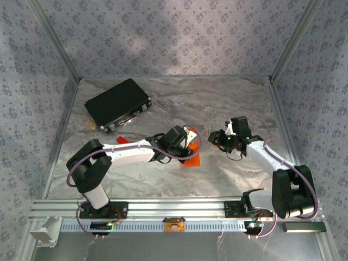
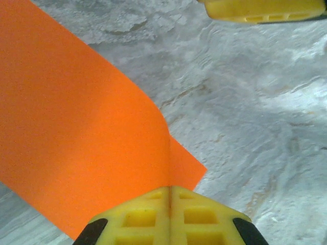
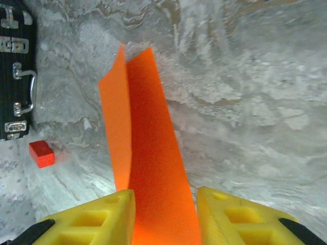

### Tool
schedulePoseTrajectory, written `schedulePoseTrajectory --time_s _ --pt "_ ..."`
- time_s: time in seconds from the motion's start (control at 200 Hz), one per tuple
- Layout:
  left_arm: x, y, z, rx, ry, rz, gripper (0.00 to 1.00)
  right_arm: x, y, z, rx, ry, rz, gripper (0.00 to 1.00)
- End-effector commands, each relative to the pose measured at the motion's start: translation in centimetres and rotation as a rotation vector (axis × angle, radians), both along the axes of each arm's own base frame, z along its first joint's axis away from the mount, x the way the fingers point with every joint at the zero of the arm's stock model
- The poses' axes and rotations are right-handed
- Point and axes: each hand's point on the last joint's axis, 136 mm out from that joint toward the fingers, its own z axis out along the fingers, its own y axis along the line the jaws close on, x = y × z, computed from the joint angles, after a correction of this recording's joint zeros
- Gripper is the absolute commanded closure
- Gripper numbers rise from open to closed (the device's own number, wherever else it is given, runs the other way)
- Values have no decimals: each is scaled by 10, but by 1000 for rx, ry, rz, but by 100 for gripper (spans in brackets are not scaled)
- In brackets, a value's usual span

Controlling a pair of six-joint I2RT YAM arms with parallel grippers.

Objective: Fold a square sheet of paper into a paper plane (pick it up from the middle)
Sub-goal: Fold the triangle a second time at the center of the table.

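Mid-fold, not the pickup. The paper (image 2: pixel 76 127) was already doubled along one long crease into a narrow strip, nowhere near a dart yet.

Left gripper (image 2: pixel 169 196): pads clamped flat together on the paper's near end, right at the crease line. It carried the sheet alone.

Right gripper (image 3: pixel 166 204): jaws apart, the strip running up the gap between them. No pinch visible, so I'd call it open and not holding. One of its yellow fingers showed at the top edge of the left wrist view, so the two were close together.

Paper sat mid-table (image 1: pixel 217 103) between the grippers, far end pointing toward the back of the table, well apart from the case (image 1: pixel 117 104) and the red block (image 3: pixel 41 153). Couldn't tell whether the far end touched the table.

My read on the next move:
- Right needs a fresh grip further along the strip, or a flat press along the crease to set it.
- Left must keep the layers aligned. They splayed open at the far end in the right wrist view.
- Risk: thin paper, single pinch point, so it can twist or slip out.
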Motion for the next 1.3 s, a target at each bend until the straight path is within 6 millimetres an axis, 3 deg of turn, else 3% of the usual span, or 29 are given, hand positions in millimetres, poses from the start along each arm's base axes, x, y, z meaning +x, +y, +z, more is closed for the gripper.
schedulePoseTrajectory --time_s 0.0,0.145,0.255,0.445,0.58,0.954,1.294 --pt "-9 -15 8 -107 107 -38 100 -8 -11 -7 -46 6 -45 63" --pt "-5 -16 10 -145 152 -18 100 -15 6 -3 -35 -94 40 69" --pt "-4 -10 3 -104 145 -8 100 -23 18 -8 37 -32 70 73" --pt "-4 -7 -6 -75 156 0 100 -32 46 -23 154 42 136 91" --pt "-3 -9 -11 -65 167 2 99 -37 60 -25 148 53 179 93" --pt "-3 -11 -20 -43 192 3 95 -47 67 -44 107 141 175 97" --pt "-6 -12 -19 -46 208 -13 84 -47 71 -42 115 142 181 98"
